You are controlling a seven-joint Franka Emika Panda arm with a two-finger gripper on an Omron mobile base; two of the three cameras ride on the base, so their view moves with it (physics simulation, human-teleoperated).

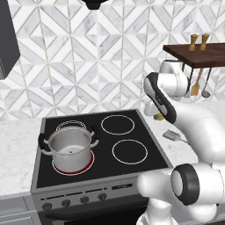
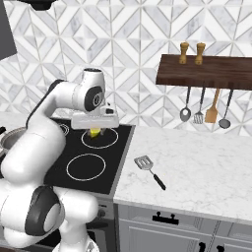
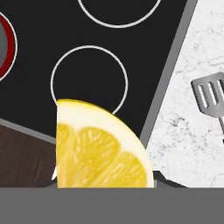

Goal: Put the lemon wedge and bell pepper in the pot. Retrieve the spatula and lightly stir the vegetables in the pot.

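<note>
I have the gripper pinching the lemon wedge above the stove, pot off to its left looks empty, spatula untouched to its right, pepper and stirring left.

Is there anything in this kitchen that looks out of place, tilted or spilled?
Nothing looks spilled or damaged. The spatula lies loose on the marble counter right of the stove, not on the hooks with the other utensils. The pot stands upright on a red-ringed burner. The tool holds the lemon wedge above the stove.

A kitchen: black stove, marble counter, hanging utensils, tiled wall.
</note>
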